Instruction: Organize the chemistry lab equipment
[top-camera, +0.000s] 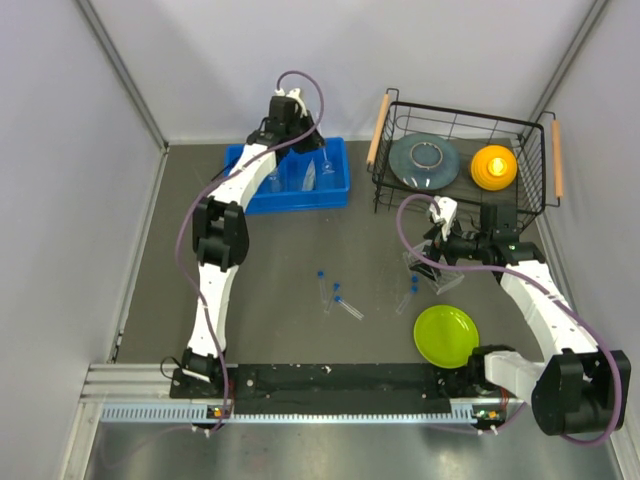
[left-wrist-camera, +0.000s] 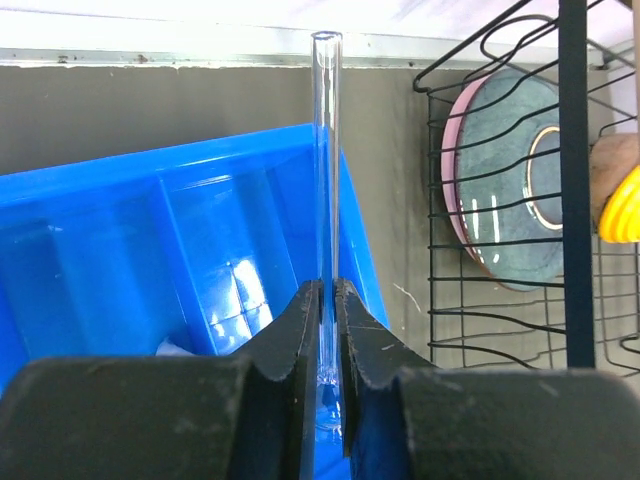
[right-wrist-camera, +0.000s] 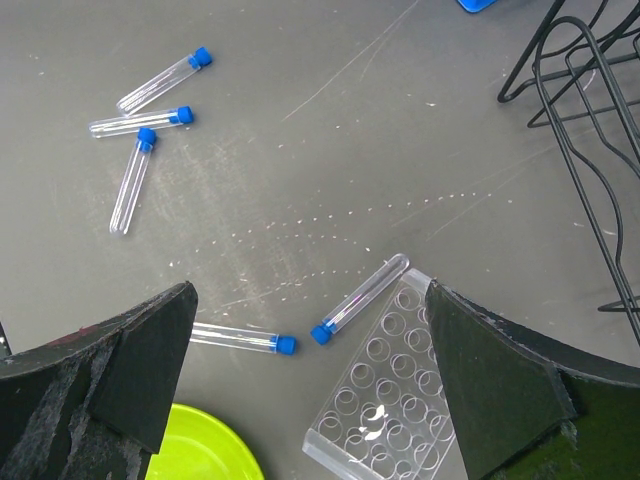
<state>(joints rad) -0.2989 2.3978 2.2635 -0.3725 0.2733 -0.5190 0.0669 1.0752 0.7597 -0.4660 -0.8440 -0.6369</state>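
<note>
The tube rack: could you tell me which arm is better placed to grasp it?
Right: the open right gripper hangs above the tube rack; the left gripper holds a clear tube.

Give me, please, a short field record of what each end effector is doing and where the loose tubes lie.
Left end effector: shut on thin clear tube, at blue plastic bin
Right end effector: open, above clear perforated plastic rack
Loose tubes: five blue-capped clear tubes lying on grey table
</note>
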